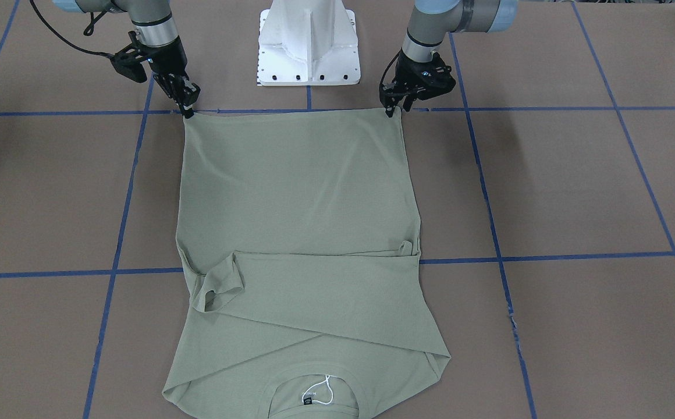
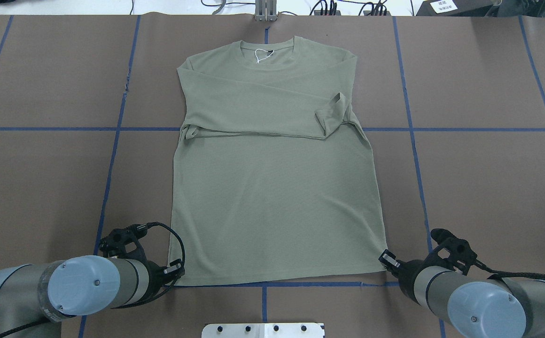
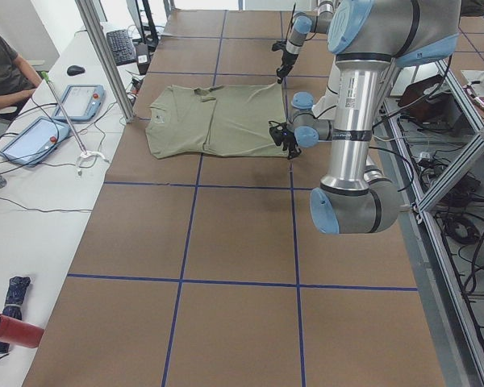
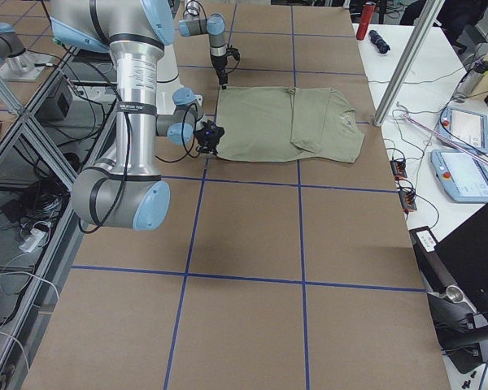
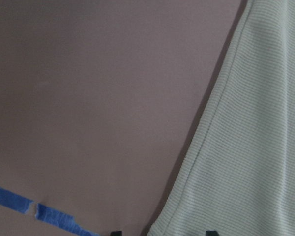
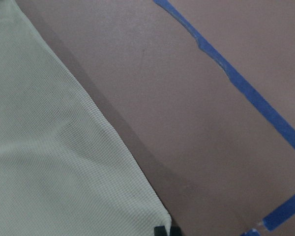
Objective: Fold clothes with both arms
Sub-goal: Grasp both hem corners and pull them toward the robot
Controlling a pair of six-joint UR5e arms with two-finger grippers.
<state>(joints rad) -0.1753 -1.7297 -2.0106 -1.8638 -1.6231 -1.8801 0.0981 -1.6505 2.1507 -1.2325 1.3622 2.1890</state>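
The brown table (image 2: 465,188), gridded with blue tape (image 2: 479,129), has a white desk (image 3: 32,201) with tablets along its far side. The shirt (image 2: 272,188) lies flat mid-table, hem toward the white base (image 1: 308,52), collar away. A gripper sits at each hem corner. The left gripper (image 1: 391,108) is parted with the hem edge between its tips, and the right gripper (image 1: 188,109) pinches its corner. Both sleeves (image 2: 263,108) of the sage knit cross the chest, and a white string (image 2: 262,55) lies in the neck.

Robotics lab: silver, blue-capped robot arms (image 3: 356,105) are standing at a blue-taped brown table (image 3: 226,322), grey touchscreen pendants (image 3: 85,101) lying alongside.
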